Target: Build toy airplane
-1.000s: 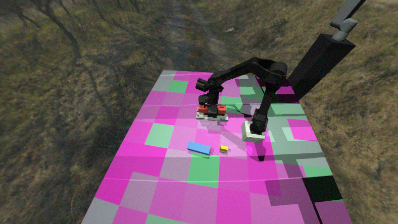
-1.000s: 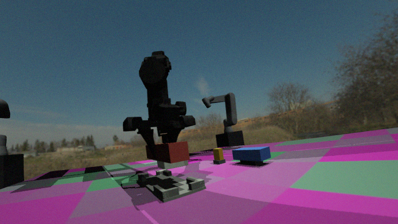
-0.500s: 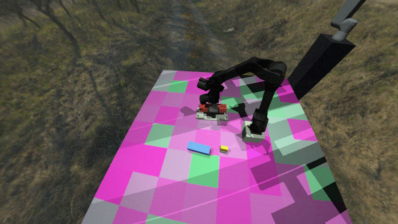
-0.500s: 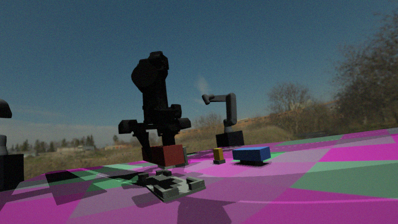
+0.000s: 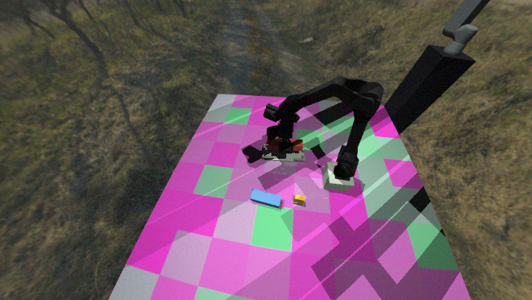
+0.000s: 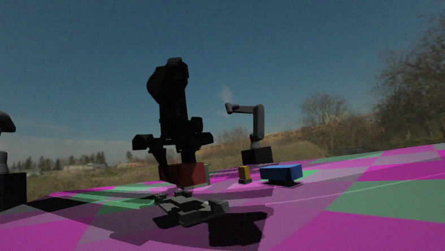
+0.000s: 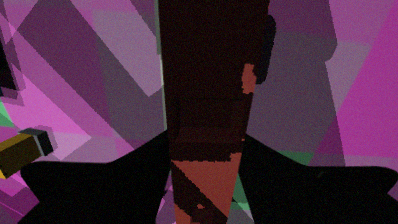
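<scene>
The gripper [image 5: 284,144] [image 6: 179,173] [image 7: 203,131] is clamped on the red fuselage [image 5: 297,144] [image 6: 197,174] [image 7: 210,75], suspended above the jig [image 5: 266,157] [image 6: 219,204] and apart from it. As seen from the top, the blue wing [image 5: 265,198] [image 6: 280,173] lies at seven o'clock from the jig; the yellow fin [image 5: 299,198] [image 6: 244,173] [image 7: 19,152], at five; the arm's pale base [image 5: 331,184], at four.

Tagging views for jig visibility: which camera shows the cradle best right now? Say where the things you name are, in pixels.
The exterior view: it shows the gray cradle [image 5: 283,157] [image 6: 202,215] with its raised corner blocks, below the red fuselage [image 5: 296,144] [image 6: 199,174] [image 7: 210,177]. The top view shows mainly its near edge, the fuselage and gripper [image 5: 285,146] [image 6: 177,174] covering much. The wrist view shows no identifiable cradle.
</scene>
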You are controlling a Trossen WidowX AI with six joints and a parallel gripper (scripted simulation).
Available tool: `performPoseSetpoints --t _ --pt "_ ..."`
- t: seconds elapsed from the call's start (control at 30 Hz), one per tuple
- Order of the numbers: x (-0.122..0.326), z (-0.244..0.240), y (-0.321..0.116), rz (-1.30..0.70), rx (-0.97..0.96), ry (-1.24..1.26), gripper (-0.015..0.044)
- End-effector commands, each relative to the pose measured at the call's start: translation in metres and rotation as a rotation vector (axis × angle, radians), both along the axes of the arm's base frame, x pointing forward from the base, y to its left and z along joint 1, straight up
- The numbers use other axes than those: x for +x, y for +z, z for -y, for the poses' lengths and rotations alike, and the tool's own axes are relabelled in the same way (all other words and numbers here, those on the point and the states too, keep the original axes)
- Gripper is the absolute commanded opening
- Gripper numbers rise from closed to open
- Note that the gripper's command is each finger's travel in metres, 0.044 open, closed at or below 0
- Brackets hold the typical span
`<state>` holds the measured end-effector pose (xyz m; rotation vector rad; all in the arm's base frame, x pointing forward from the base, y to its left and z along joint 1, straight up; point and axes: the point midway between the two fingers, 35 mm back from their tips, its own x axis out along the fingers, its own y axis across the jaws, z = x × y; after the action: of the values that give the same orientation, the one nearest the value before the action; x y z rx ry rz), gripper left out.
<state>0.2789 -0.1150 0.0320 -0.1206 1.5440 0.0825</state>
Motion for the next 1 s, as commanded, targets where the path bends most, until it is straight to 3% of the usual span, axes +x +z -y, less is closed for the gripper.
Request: performPoseSetpoints --t 0.0,0.87,0.97 --pt "0.001 0.0 -0.003 0.004 0.003 0.004 0.0196" --pt "0.002 0.0 -0.04 0.004 0.003 0.004 0.0196" --pt "0.002 0.0 -0.038 -0.003 0.001 0.001 0.0176"
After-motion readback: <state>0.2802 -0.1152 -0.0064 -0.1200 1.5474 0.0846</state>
